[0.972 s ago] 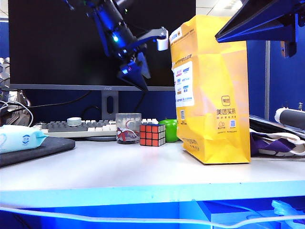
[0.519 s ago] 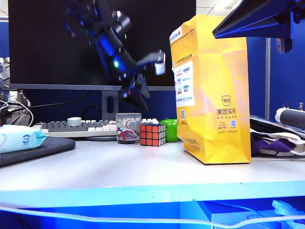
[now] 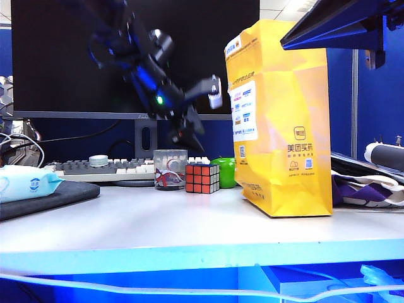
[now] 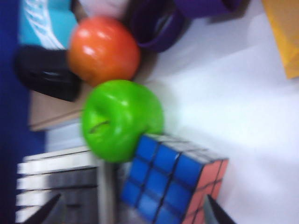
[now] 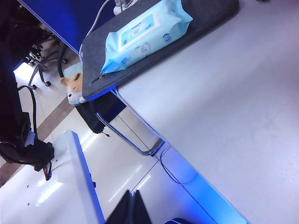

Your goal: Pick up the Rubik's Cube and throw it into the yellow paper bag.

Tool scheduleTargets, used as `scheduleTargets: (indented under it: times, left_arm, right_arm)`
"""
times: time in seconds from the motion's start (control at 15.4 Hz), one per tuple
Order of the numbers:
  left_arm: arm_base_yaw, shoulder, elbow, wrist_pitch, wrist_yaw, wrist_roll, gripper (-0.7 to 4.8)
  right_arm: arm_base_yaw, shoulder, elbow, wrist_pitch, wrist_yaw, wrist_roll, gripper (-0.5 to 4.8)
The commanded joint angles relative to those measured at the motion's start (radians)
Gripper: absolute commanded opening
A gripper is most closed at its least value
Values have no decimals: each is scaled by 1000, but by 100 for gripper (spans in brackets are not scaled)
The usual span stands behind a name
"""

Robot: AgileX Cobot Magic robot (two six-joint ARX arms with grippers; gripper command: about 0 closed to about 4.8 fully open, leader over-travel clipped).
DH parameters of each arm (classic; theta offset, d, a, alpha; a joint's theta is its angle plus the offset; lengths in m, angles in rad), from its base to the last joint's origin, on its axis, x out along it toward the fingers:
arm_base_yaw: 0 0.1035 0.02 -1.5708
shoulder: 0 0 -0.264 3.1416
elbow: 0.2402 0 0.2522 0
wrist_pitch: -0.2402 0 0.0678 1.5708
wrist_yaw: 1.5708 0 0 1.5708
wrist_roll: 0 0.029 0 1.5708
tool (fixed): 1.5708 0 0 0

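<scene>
The Rubik's Cube (image 3: pixel 202 178) stands on the table between a glass cup and a green apple, its red face toward the exterior camera. In the left wrist view its blue face (image 4: pixel 175 182) lies between my spread fingertips. My left gripper (image 3: pixel 189 134) hangs open just above the cube, tilted downward, holding nothing; the left wrist view shows this gripper (image 4: pixel 131 215) too. The yellow paper bag (image 3: pixel 284 120) stands upright to the cube's right. My right gripper (image 5: pixel 132 208) is shut and empty, held high, far from the cube.
A glass cup (image 3: pixel 170 169) touches the cube's left side and a green apple (image 3: pixel 224 172) sits behind it. An orange fruit (image 4: pixel 103 49) lies beyond the apple. A keyboard (image 3: pixel 95 168), a wipes pack (image 3: pixel 25 182) and cloth bags (image 3: pixel 366 186) surround the area.
My left arm has swung down and slightly right, bringing its open gripper from monitor height to just above the cube. The right arm has stayed in place.
</scene>
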State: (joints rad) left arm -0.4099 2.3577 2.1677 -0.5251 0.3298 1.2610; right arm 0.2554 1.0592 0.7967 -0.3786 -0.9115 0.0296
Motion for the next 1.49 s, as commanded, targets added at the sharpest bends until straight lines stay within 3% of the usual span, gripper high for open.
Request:
scheduleTargets:
  times: [0.06, 0.19, 0.32, 0.39, 0.45, 0.91, 1.17, 1.49]
  left_arm:
    - [0, 36, 2, 164, 2, -119, 357]
    - [-2, 58, 2, 265, -30, -159, 312]
    - [-7, 71, 2, 309, -45, -158, 157]
    - [-8, 78, 2, 325, -53, -159, 14]
    - [-9, 85, 2, 332, -64, -159, -5]
    - [-12, 166, 2, 260, -69, -151, -5]
    - [-21, 178, 2, 92, -134, -109, -6]
    - [-43, 163, 2, -153, -221, -189, -5]
  right_arm:
    - [2, -3, 6, 25, -3, 1, -1]
    - [2, -3, 6, 19, -3, 1, -1]
    - [2, -3, 6, 17, -3, 0, -1]
    - [2, -3, 6, 18, -3, 1, -1]
    - [2, -3, 6, 17, -3, 1, -1]
    - [2, -3, 6, 24, -3, 0, -1]
    - [2, -3, 6, 47, 31, 0, -1]
    - [10, -3, 6, 40, 15, 19, -1]
